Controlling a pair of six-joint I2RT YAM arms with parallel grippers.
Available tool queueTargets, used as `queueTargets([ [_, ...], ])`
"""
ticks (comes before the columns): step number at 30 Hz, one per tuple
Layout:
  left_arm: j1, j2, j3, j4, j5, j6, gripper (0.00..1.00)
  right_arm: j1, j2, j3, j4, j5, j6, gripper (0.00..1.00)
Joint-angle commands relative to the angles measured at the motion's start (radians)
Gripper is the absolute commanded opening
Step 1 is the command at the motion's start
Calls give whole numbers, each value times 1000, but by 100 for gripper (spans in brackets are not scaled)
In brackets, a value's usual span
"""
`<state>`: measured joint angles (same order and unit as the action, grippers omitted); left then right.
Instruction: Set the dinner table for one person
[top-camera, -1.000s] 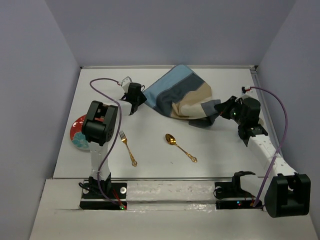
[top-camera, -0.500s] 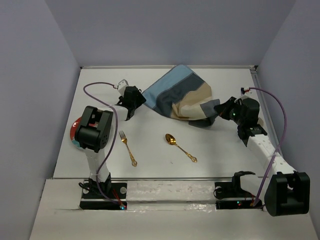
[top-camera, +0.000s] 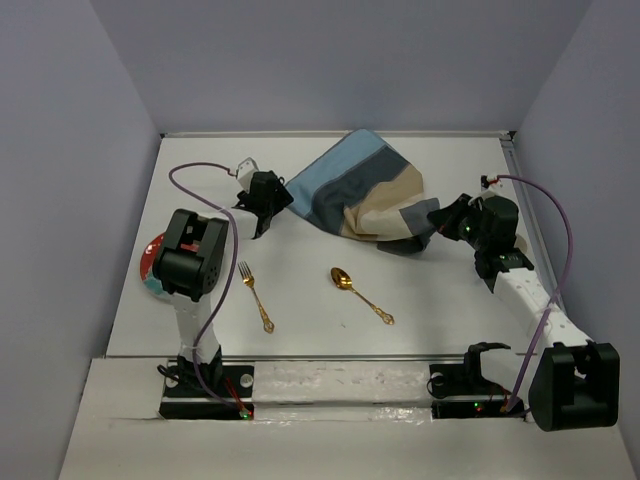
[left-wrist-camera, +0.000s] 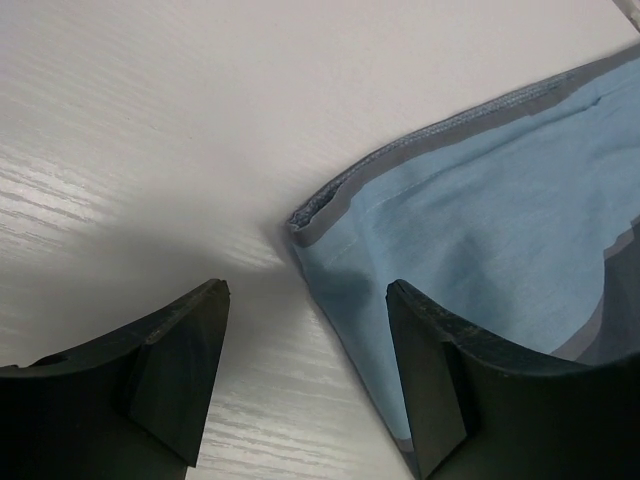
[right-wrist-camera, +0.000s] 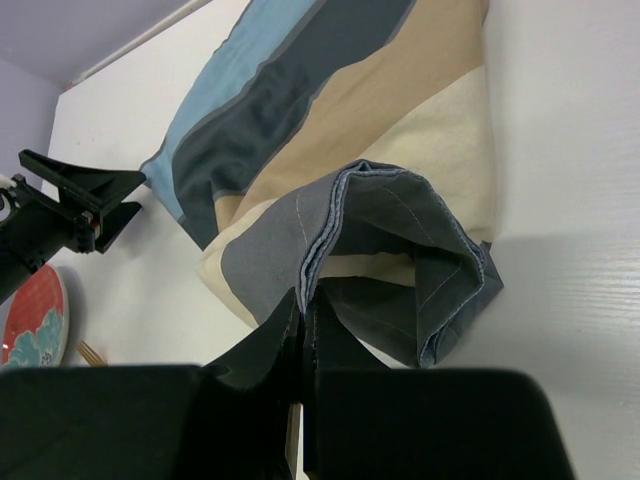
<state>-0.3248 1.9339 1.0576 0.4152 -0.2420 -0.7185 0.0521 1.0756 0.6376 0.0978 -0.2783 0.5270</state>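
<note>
The dinner table (top-camera: 440, 290) is the white surface directly beneath both grippers.

1. Left gripper (left-wrist-camera: 308, 290): the jaws are spread and empty, low over the table. The blue corner of the striped placemat (left-wrist-camera: 480, 200) lies just ahead of the gap, nearer the right-hand finger. Contact cannot be determined.
2. Right gripper (right-wrist-camera: 305, 300): the jaws are pressed together on a grey folded edge of the placemat (right-wrist-camera: 330, 110), with the cloth bunched into a loop beside the tips.

View differences:
- The top view shows the left gripper (top-camera: 275, 200) and right gripper (top-camera: 437, 217) at opposite ends of the placemat (top-camera: 365, 190). Nearer the bases, a fork (top-camera: 255, 296) and a spoon (top-camera: 360, 295) lie apart from each other on the table.
- The red plate (top-camera: 152, 262) is partly hidden behind the left arm in the top view. The right wrist view shows its patterned rim (right-wrist-camera: 30, 315).
</note>
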Motion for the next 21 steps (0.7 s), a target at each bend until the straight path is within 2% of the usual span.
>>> queueTargets([
  [1, 4, 31, 62, -12, -39, 24, 73, -3, -13, -13, 60, -10, -9, 0],
  [12, 4, 79, 90, -30, -37, 13, 63, -3, -23, -15, 56, -9, -10, 0],
  [19, 4, 92, 100, -26, -39, 24, 45, -3, -23, -15, 57, -15, -10, 0],
  [21, 4, 96, 111, -23, -37, 31, 44, -3, -19, -16, 59, -16, -12, 0],
])
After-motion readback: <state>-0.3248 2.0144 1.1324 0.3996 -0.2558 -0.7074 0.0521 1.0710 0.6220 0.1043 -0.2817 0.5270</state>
